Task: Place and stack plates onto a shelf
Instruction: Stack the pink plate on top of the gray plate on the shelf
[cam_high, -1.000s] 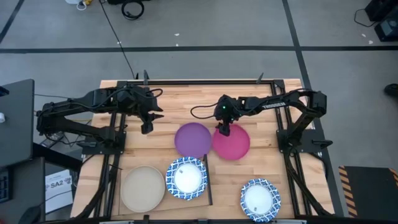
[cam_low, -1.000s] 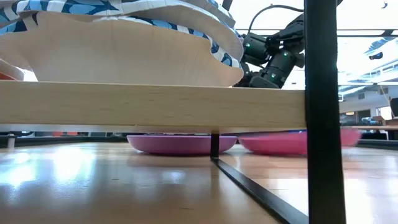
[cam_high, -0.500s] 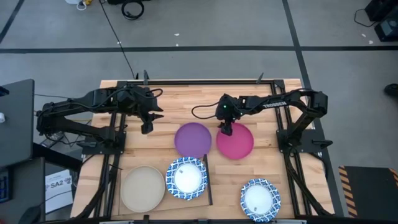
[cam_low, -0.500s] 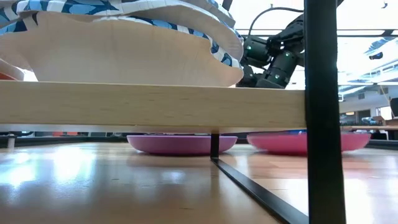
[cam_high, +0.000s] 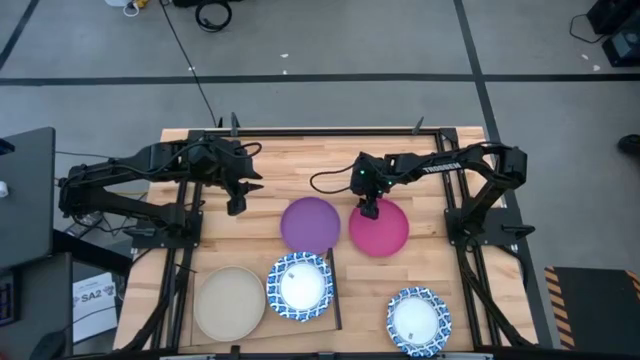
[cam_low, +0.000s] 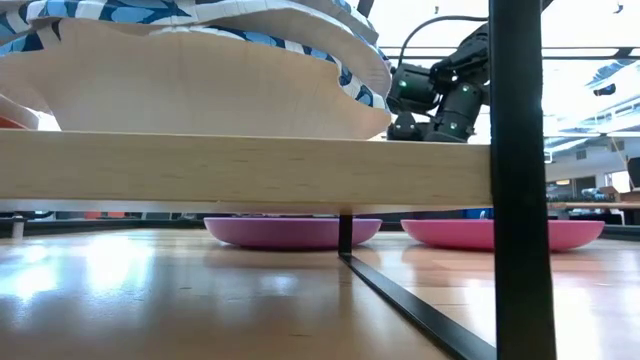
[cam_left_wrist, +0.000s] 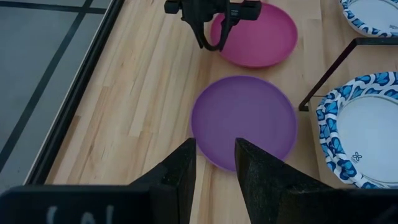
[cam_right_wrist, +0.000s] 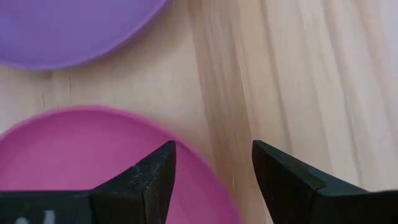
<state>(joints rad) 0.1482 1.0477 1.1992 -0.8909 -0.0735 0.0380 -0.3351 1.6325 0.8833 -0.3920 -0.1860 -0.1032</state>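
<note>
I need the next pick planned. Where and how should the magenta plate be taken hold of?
Probably by its raised rim at the far edge, where the right hand already hovers open. The magenta plate lies flat and upright on the table, so one finger should go inside the rim and one outside, coming from above.
</note>
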